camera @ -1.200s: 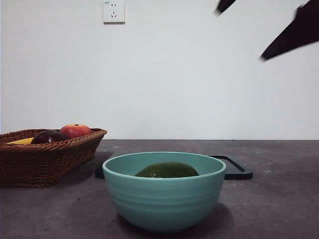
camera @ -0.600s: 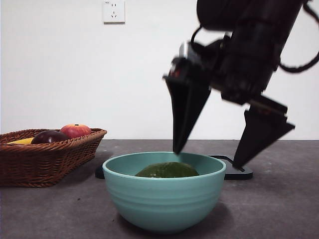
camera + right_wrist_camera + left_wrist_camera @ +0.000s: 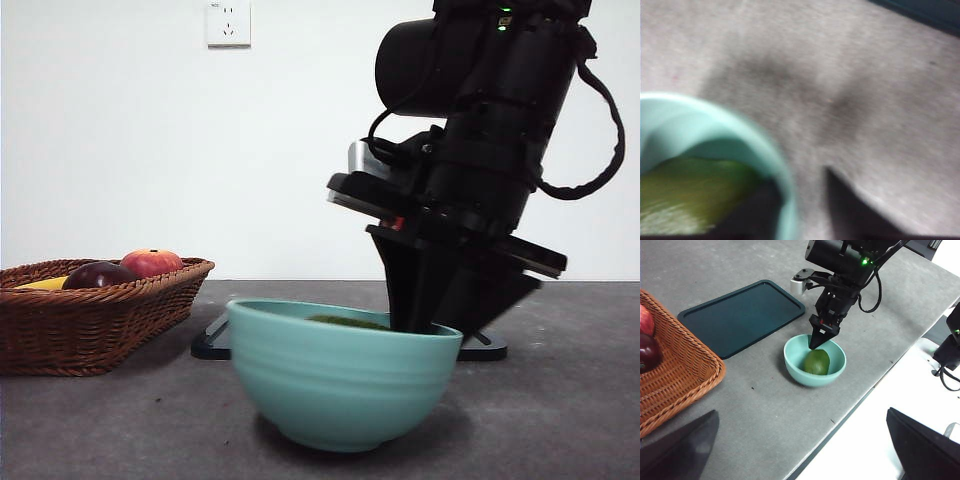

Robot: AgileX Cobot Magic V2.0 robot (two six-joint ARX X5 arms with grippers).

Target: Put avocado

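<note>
Grey table (image 3: 765, 405), tilted teal bowl (image 3: 340, 375) holding avocado (image 3: 817, 362), right claw (image 3: 802, 200) pinching bowl's rim, left claw (image 3: 800, 450) open, apart.

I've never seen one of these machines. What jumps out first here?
A big black arm, the right gripper, straddling the rim of a tilted teal bowl at the table's middle, one jaw inside, one outside. In the bowl lies a green avocado. A wicker basket of fruit stands off to one side.

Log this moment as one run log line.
right gripper: jaws straddling teal ceramic bowl rim, bowl tilted | dark green avocado: inside bowl | left gripper: waiting, open
</note>
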